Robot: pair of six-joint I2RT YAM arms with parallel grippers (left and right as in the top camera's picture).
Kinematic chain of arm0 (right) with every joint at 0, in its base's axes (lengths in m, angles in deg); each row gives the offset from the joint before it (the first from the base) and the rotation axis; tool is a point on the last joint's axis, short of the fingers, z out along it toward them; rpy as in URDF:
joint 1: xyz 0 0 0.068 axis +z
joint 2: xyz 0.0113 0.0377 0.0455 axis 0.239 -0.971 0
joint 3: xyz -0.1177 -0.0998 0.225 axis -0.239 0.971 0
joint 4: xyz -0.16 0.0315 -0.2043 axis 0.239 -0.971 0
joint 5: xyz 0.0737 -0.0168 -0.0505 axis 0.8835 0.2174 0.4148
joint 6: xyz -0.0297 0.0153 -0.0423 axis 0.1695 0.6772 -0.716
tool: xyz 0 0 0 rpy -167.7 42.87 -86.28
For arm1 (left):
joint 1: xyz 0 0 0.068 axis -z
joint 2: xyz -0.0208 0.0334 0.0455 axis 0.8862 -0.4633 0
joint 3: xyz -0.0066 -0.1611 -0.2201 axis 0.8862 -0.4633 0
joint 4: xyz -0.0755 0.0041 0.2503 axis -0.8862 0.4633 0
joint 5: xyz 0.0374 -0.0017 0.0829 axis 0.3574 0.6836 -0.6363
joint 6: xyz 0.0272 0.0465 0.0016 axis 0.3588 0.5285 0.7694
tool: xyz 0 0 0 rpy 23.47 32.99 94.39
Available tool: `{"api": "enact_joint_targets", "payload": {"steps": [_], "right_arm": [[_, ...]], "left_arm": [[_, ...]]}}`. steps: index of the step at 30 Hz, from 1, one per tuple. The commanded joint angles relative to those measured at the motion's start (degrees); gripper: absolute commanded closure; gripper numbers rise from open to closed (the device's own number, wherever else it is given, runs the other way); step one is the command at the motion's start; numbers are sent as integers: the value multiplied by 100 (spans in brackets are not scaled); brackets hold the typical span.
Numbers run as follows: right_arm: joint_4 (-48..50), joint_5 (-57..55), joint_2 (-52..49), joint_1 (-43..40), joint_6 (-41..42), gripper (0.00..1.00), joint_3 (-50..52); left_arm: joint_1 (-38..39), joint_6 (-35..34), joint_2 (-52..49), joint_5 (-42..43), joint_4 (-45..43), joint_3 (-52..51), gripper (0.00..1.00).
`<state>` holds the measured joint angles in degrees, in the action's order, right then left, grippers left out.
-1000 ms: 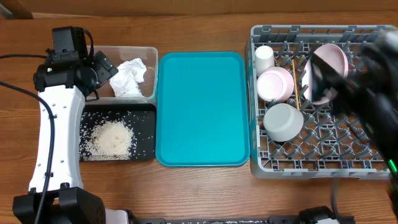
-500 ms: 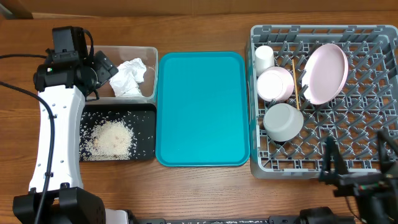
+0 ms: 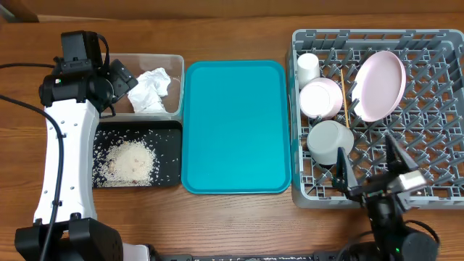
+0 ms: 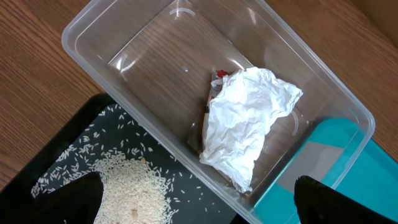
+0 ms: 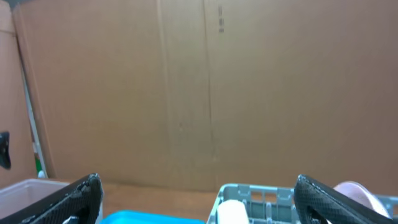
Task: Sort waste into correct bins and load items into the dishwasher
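We see left gripper (image 4: 196,199) spread, empty, over clear tub (image 3: 148,59) at table's left rear corner. Tissue (image 3: 151,90) lies right below fingers, red wrapper (image 4: 219,75) peeking from under it. Rice (image 3: 132,161) sits in black tray (image 3: 172,156), just in front of tub.

Right gripper (image 3: 367,163) gapes wide, holding nothing, over dish rack's (image 3: 435,109) near edge. Plate (image 3: 380,85), pink bowl (image 3: 321,98), grey bowl (image 3: 330,141), cup (image 3: 309,69) lie rearward of fingers. Chopsticks (image 3: 344,98) run front-to-back.

Nothing on teal tray (image 3: 235,123). We judge sorting done.

A wooden table (image 3: 239,217) with brown, lengthwise grain fills the overhead view, evenly lit. In the right wrist view, a plain brown panelled wall (image 5: 124,93) spans the frame, with vertical seams near its centre.
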<state>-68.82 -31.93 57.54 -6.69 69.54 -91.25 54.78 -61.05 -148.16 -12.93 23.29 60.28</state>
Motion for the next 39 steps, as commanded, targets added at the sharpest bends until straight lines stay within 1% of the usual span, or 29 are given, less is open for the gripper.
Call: {"api": "enact_joint_targets", "payload": {"steps": [1,3,6,16,39], "right_arm": [[380,35,74,-2,149,0,439],[555,37,74,-2,166,0,708],[483,31,74,-2,164,0,968],[-1010,-208,74,-4,144,0,960],[-992,-264,74,-13,144,0,957]], "left_arm": [[-20,-57,-15,24,13,70,0],[-20,-57,-15,24,13,70,0],[-20,-57,-15,24,13,70,0],[-20,-57,-15,24,15,70,0],[-20,-57,-15,24,13,70,0]]}}
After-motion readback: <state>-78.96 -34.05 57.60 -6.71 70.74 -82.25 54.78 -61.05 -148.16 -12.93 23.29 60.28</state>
